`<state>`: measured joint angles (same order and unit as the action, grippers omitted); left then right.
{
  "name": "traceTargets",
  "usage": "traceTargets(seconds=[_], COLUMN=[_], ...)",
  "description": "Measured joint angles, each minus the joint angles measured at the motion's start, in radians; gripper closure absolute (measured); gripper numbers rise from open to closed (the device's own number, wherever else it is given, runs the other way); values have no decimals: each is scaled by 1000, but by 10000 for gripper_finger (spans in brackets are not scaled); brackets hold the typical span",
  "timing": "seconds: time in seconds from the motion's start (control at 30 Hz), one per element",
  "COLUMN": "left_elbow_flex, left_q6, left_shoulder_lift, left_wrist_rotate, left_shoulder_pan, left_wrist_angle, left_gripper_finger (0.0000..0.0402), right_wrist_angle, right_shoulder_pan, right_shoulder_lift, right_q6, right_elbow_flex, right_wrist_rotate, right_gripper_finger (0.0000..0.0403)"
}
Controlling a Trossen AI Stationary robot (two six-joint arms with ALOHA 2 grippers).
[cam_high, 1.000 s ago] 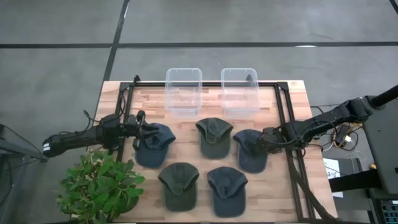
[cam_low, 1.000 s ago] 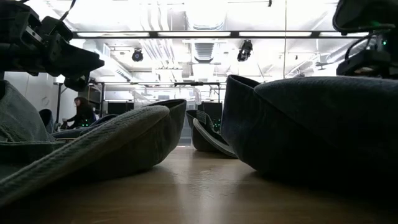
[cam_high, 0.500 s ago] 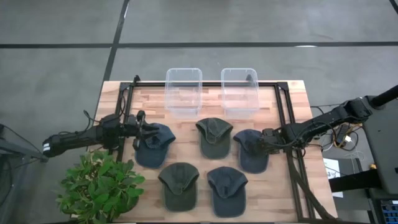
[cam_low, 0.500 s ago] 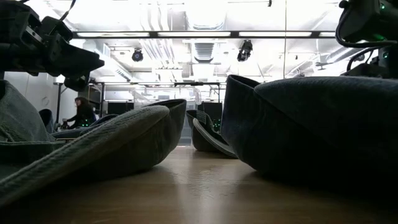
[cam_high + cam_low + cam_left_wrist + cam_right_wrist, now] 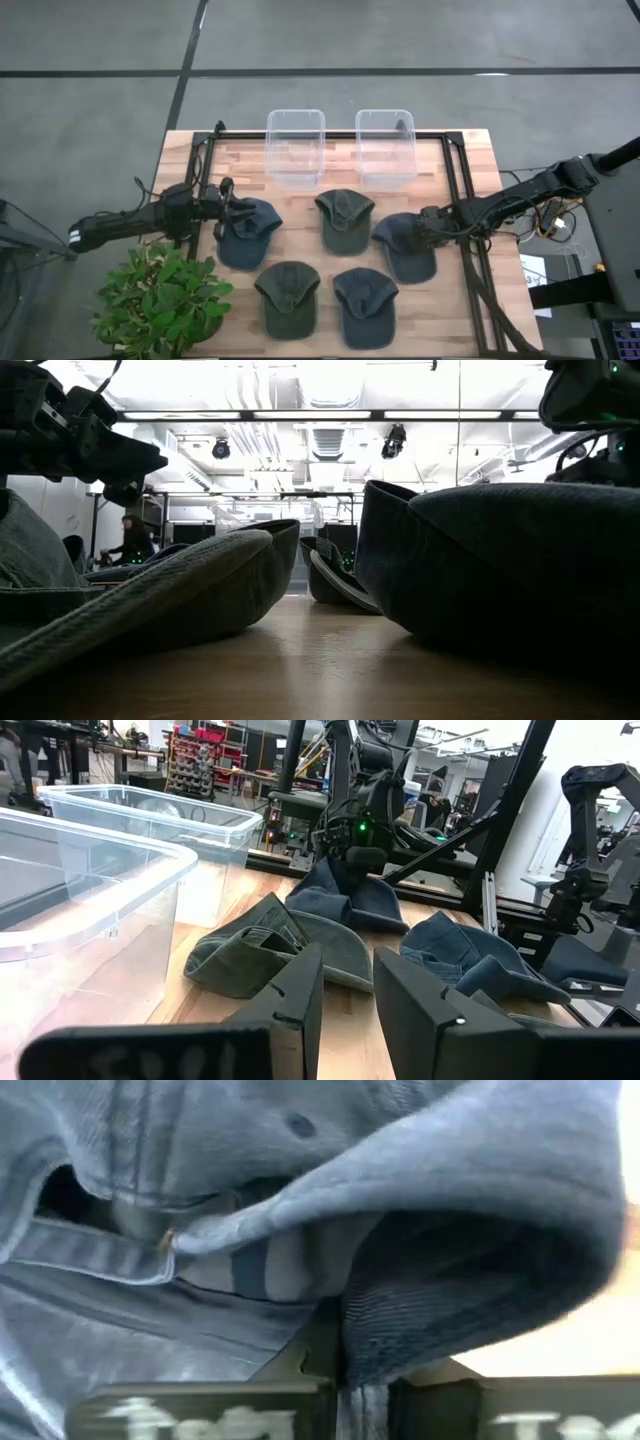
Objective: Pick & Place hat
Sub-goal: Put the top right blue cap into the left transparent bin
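High view: at the bench's left edge the left claw (image 5: 232, 204) hung well above the brim end of a blue cap (image 5: 246, 232); its fingers (image 5: 300, 988) stood a little apart with nothing between them. A potted plant (image 5: 165, 296) covered the near left corner. Two clear bins (image 5: 295, 146) stood side by side at the far edge. Toward the middle lay a green cap (image 5: 345, 220), with another green cap (image 5: 288, 296) and a blue cap (image 5: 365, 305) along the near edge. Toward the right edge the right claw (image 5: 428, 226) had closed on the rim of the blue hat (image 5: 405, 243), and the right wrist view showed cloth pinched between its fingers. That hat lay on the bench (image 5: 470, 160) just right of the middle green cap, its edge bunched toward the claw.
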<state>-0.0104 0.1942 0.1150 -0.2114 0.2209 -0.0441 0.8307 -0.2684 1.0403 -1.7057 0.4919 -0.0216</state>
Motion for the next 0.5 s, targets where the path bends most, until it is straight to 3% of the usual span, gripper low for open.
traceTargets(seconds=[0.2, 0.37, 0.5], left_elbow_flex=[0, 0, 1], left_q6=[15, 23, 36], left_shoulder_lift=[0, 0, 0], left_wrist_rotate=[0, 0, -1], left_shoulder_pan=[0, 0, 0], left_wrist_angle=[0, 0, -6], left_gripper_finger=[316, 316, 316], right_wrist_angle=[134, 361, 420], right_shoulder_pan=[0, 0, 0], right_shoulder_lift=[-44, -78, -96], right_q6=[22, 51, 107], right_elbow_flex=[131, 384, 584], right_wrist_rotate=[-1, 50, 128], right_gripper_finger=[392, 393, 393])
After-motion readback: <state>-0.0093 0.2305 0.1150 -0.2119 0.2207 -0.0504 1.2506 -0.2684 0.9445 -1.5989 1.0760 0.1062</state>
